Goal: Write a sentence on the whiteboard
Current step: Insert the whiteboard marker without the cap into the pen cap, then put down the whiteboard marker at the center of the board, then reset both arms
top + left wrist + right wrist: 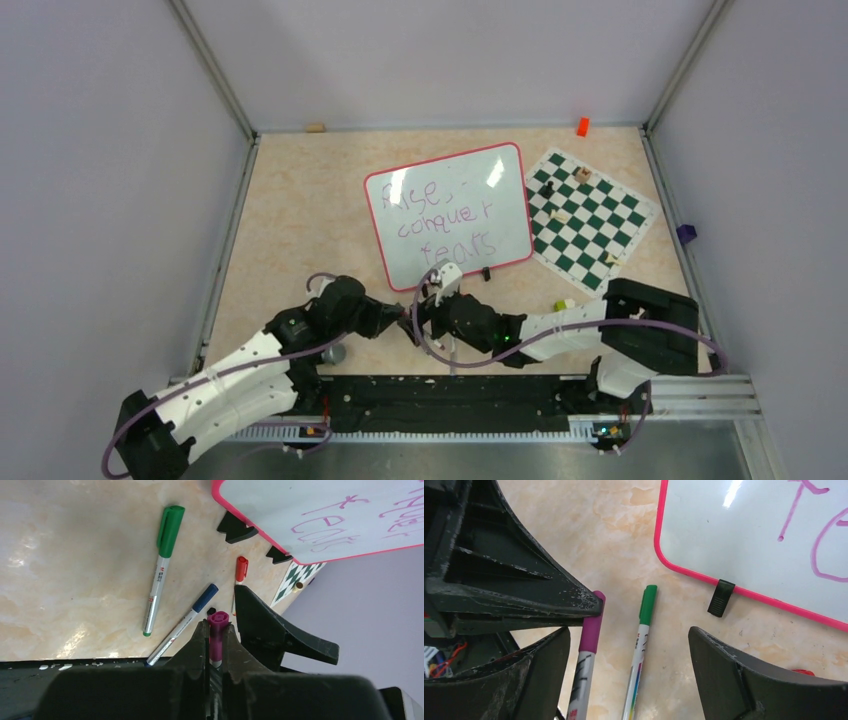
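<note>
Toward the far middle of the table (300,200) lies the whiteboard (506,200), glossy white with a thin red-pink rim and rounded corners, its right edge just beside a green-and-white chess mat (590,220). The sentence (445,215) runs across it in thin purple handwriting, three lines reading roughly "Rise, conquer fears".

Both arms meet just in front of the board's near edge. The left fingers (198,650) are pressed together on the purple marker (218,630), clamping its purple cap end. The right fingers (734,670) stand wide apart and grip nothing; the marker's white barrel passes between them, close to one finger, and whether it touches cannot be told.

Only the wrist views clearly show the loose pens on the table: a green marker (162,570), a blue marker (182,625) and a red marker (240,571). The right wrist view also shows a black foot (720,597) under the board's rim. The top view alone shows the whole sentence.
</note>
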